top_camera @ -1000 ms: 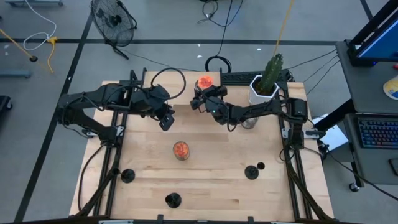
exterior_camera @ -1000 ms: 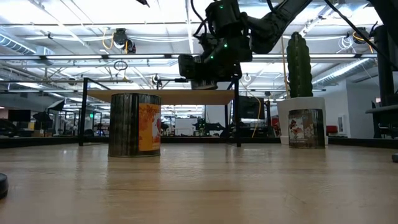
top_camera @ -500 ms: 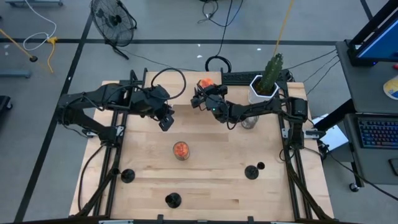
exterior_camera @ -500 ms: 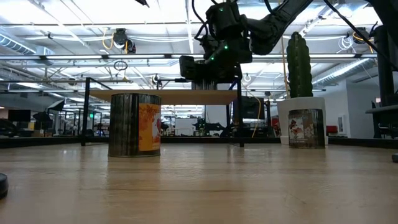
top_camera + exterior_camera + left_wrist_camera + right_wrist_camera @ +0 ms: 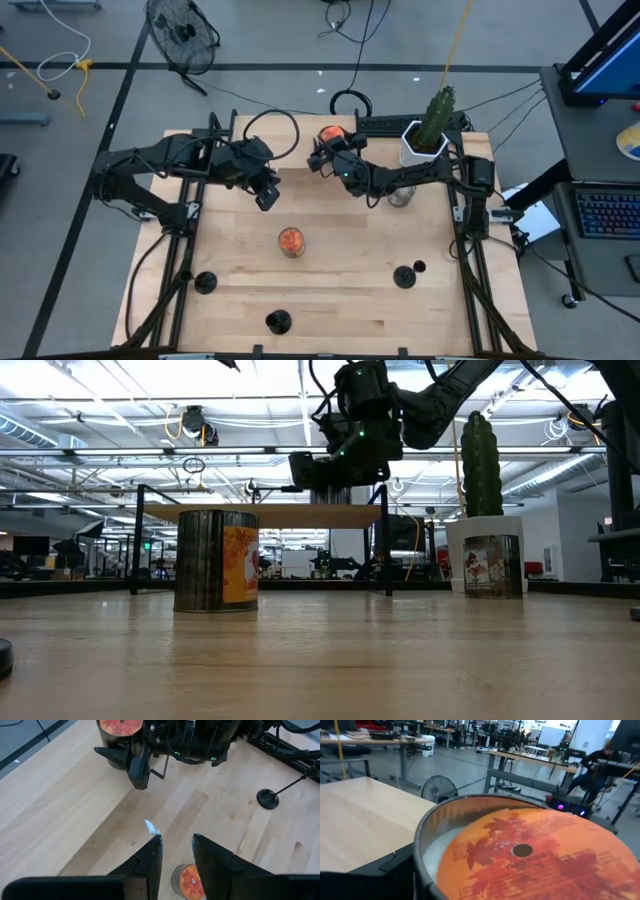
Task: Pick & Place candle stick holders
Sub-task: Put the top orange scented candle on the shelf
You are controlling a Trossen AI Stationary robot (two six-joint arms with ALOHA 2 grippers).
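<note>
Right gripper (image 5: 322, 158) spread wide beside the orange-topped metal candle tin (image 5: 330, 133), we note left gripper (image 5: 267, 196) narrowly parted, empty, three matte-black candle stick holders (image 5: 404, 276) untouched.

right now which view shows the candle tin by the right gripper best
The right wrist view: the candle tin fills it, orange top and wick hole plain. The high view shows an orange spot half hidden behind the open right gripper; the left wrist view much of its top and some of its side; the low view can't confirm it.

Two matte-black jointed arms with looping black cables, angular dark fingers (image 5: 150, 865), green indicator lights.
</note>
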